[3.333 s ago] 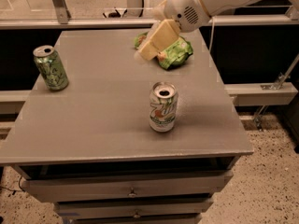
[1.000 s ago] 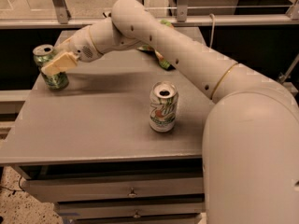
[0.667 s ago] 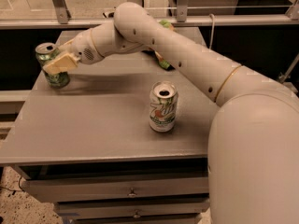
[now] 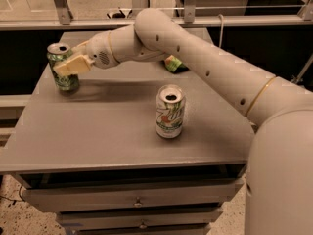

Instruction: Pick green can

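The green can (image 4: 62,80), light-green patterned with a silver top, is at the far left of the grey table (image 4: 112,146). My gripper (image 4: 63,66) has reached it from the right. One pale finger (image 4: 73,65) lies across the can's front and the other is hidden behind it. The gripper is shut on the can, whose base is at or just above the tabletop.
A white can with a green and red logo (image 4: 170,112) stands open-topped at the table's middle right. A green snack bag (image 4: 174,63) lies behind my arm at the back. Drawers (image 4: 137,199) are below the tabletop. A metal rail (image 4: 244,21) runs behind the table.
My gripper has closed in on the green can. The can has shifted slightly right and up from where it stood. The white can has not moved.
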Controlling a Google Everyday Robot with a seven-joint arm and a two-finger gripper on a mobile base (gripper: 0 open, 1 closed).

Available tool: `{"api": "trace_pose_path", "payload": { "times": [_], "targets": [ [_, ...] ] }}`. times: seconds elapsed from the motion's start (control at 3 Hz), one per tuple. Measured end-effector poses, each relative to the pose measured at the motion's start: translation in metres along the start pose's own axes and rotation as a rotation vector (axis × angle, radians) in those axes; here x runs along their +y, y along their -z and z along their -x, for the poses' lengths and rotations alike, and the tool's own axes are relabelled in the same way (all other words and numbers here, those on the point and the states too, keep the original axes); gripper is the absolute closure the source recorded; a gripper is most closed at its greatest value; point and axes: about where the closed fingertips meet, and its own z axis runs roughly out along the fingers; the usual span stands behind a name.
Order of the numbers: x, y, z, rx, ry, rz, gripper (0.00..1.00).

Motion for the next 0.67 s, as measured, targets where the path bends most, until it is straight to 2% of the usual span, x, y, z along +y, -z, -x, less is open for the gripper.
{"api": "trace_pose_path", "payload": {
  "times": [0.67],
  "targets": [
    [-0.012,0.077,0.032,-0.138,0.005,-0.111,1.0]
  ]
}}
